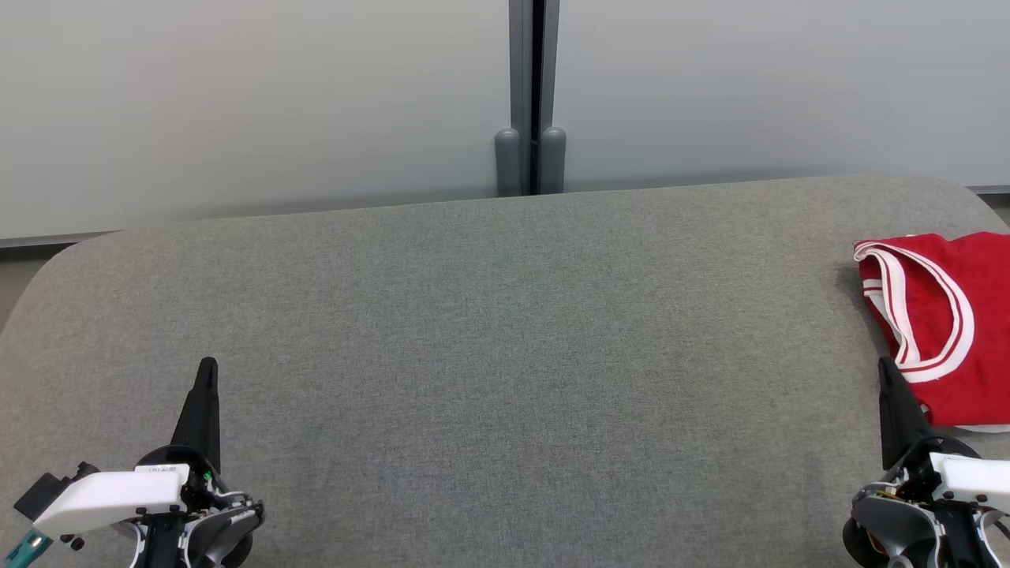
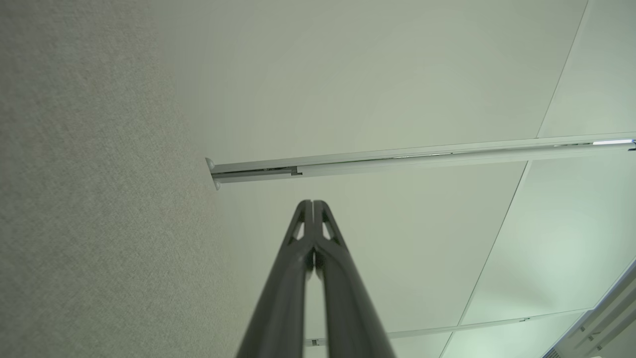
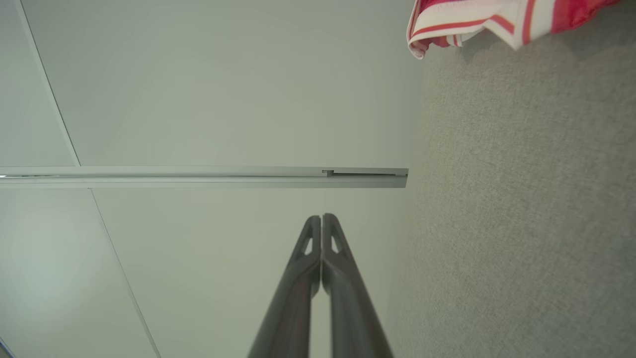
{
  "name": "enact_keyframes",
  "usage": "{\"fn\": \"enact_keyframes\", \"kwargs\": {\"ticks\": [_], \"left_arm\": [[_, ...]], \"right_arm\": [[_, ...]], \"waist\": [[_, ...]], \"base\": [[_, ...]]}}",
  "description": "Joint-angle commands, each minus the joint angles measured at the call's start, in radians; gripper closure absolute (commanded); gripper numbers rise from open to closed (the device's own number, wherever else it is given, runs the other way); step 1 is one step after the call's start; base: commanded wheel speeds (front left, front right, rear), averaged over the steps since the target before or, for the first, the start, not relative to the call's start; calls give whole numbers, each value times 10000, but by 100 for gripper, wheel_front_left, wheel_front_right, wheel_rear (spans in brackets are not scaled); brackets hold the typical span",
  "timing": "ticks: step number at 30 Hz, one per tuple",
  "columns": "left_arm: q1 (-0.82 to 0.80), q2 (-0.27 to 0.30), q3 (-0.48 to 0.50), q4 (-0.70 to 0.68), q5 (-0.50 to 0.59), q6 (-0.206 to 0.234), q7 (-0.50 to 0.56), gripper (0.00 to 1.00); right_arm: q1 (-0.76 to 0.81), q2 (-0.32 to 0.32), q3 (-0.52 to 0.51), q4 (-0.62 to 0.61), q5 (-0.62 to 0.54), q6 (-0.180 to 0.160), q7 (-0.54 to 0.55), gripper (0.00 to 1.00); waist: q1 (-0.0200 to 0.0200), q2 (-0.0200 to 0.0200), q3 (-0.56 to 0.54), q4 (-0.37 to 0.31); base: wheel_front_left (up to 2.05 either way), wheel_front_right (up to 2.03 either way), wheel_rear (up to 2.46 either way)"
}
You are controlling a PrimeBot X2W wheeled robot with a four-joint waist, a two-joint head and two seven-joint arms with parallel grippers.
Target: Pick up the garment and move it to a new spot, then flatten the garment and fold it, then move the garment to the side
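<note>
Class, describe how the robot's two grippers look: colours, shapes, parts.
The left gripper and right gripper each have long, dark, tapering fingers with triangular cut-outs near the tips. Behind them sit a black round hub, a white boxy housing and grey curved shells. The left carries a teal part and a black block.

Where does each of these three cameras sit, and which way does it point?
Head view: on the robot's head, facing forward and down at the grey fabric surface; left gripper and right gripper show at the bottom corners, red garment at right.
Left wrist view: on the left wrist, looking along its shut fingers toward the wall rail.
Right wrist view: on the right wrist, along its shut fingers, toward that rail; garment at top.
Shared: both wrist views show the rail; head and right wrist views show the garment.
</note>
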Motion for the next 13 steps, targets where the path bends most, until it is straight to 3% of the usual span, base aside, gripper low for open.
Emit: {"fn": "enact_keyframes", "kwargs": {"ticks": [1,13], "left_arm": [[-119,21,33,8,-10,-45,29,100],[-118,22,33,8,-11,-45,28,100]], "right_arm": [[-66,1,-14,16,38,4,47,100],[-66,1,-13,16,35,4,48,100]], "waist": [[0,0,0,0],[0,0,0,0]], "base": [[0,0,0],[0,0,0]]}}
